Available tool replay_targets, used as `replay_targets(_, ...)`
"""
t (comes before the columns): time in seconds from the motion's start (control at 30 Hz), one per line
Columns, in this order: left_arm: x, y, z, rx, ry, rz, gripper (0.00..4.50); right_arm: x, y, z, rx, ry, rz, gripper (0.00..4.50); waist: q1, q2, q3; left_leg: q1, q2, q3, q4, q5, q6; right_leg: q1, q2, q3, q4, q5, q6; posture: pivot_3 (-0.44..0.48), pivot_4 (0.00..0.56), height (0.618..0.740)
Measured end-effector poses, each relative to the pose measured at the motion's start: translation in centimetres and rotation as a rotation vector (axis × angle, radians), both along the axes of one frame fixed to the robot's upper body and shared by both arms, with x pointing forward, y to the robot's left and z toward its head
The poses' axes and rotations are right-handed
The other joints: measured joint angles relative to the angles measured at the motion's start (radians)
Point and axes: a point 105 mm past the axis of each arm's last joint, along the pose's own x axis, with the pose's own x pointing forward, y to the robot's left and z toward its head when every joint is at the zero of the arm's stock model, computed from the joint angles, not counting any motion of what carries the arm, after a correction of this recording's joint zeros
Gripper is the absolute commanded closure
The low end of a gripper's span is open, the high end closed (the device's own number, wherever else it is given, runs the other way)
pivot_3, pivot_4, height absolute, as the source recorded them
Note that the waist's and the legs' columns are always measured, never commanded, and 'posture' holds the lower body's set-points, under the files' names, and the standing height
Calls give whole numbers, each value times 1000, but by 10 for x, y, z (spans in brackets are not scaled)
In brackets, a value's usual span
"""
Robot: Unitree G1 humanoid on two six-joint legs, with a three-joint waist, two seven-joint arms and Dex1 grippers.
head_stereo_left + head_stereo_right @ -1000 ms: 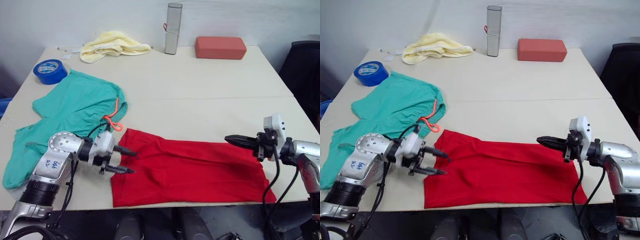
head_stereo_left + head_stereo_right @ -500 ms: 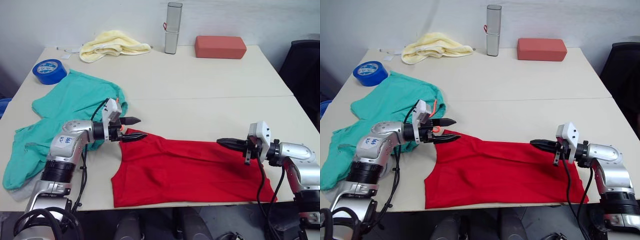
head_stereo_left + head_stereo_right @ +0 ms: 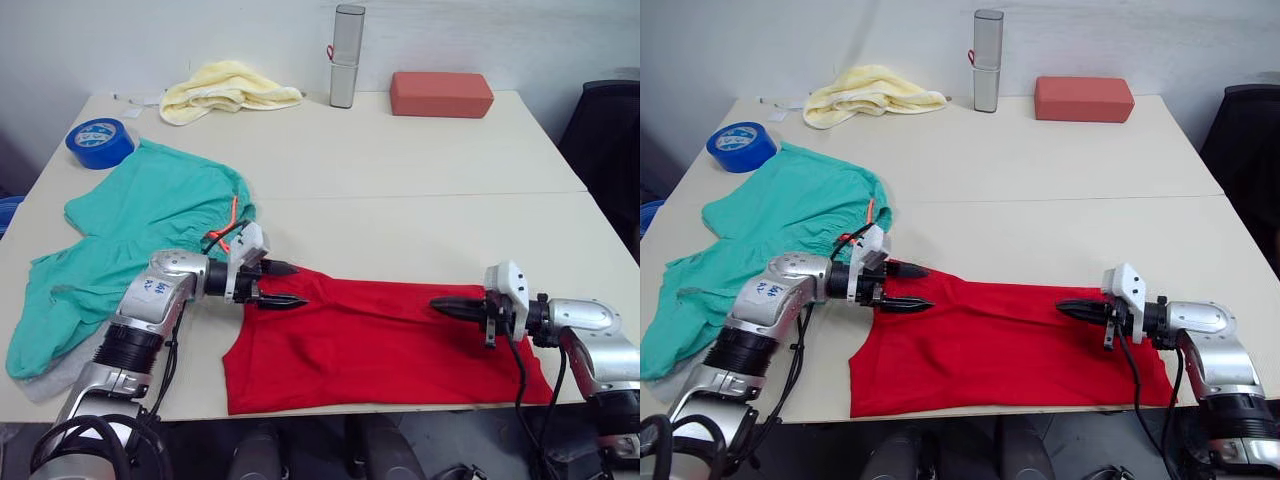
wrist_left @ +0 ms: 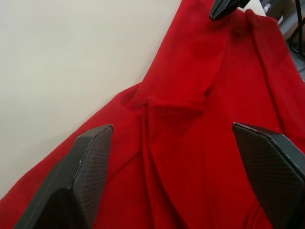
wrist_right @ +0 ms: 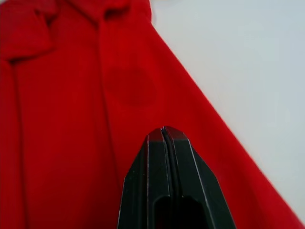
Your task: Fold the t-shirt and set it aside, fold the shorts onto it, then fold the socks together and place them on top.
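Your t-shirt (image 3: 385, 345) lies spread flat along the near edge of the counter (image 3: 420, 170), folded into a long red band that runs from the left gripper to the right one, with soft creases down its length. Its left end flares wider toward the counter's front edge.

Your left gripper (image 3: 283, 284) sits over the shirt's left far corner, jaws spread apart, one finger above the cloth edge and the other over the red fabric; the left wrist view shows both fingers (image 4: 90, 167) wide apart with a small ridge of shirt between them, nothing pinched. Your right gripper (image 3: 443, 303) hovers low over the shirt's right end, pointing toward the left one. In the right wrist view its fingers (image 5: 164, 162) are pressed together with no cloth caught between them.

Just beside the shirt's left corner lie the shorts (image 3: 140, 230), teal-green and rumpled, with the orange-pink drawstring (image 3: 232, 215) showing near your left wrist. They cover the counter's left side.

Farther back you have a roll of blue tape (image 3: 100, 142) touching the shorts' far edge, a pale yellow towel (image 3: 225, 90) bunched at the rear, an upright silver cylinder (image 3: 346, 55), and a red-brown block (image 3: 441, 94) to its right.
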Motion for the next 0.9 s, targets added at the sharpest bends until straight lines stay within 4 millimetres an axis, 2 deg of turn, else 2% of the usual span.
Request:
replay_targets(0.23, -5, 0, -2, 34, 66, 7, 318, -10, -1, -10, -15, 21, 32, 4500, 0, 0, 0, 0, 1, -1, 0, 0, 0, 0, 0, 0, 0, 0, 0, 0, 150, 740)
replay_targets(0.43, -12, -1, -2, 51, 89, -29, 318, -11, 0, -11, -19, 12, 41, 4500, 0, 0, 0, 1, 1, -1, 0, 0, 0, 1, 0, 1, 0, 0, 0, 0, 150, 740)
replay_targets(0.57, -14, -2, -2, 48, 89, -51, 1170, -11, 0, -11, -19, 11, 40, 4500, 0, 0, 0, 1, 1, -1, 0, 0, 0, 1, -1, 1, 0, 0, 0, 0, 150, 740)
replay_targets(0.8, -20, 0, -12, 89, 62, -89, 3311, -11, 0, -11, -17, 9, 36, 4500, -1, 0, 0, 1, 1, -1, 0, 0, 0, 1, -2, 2, 0, 0, 0, 0, 150, 740)
replay_targets(0.9, -21, -4, -9, 71, 7, -129, 4280, -12, -1, -12, -15, 7, 30, 4500, 0, 0, 0, 1, 1, -1, 0, 0, 0, 1, -3, 2, 0, 0, 0, 0, 150, 740)
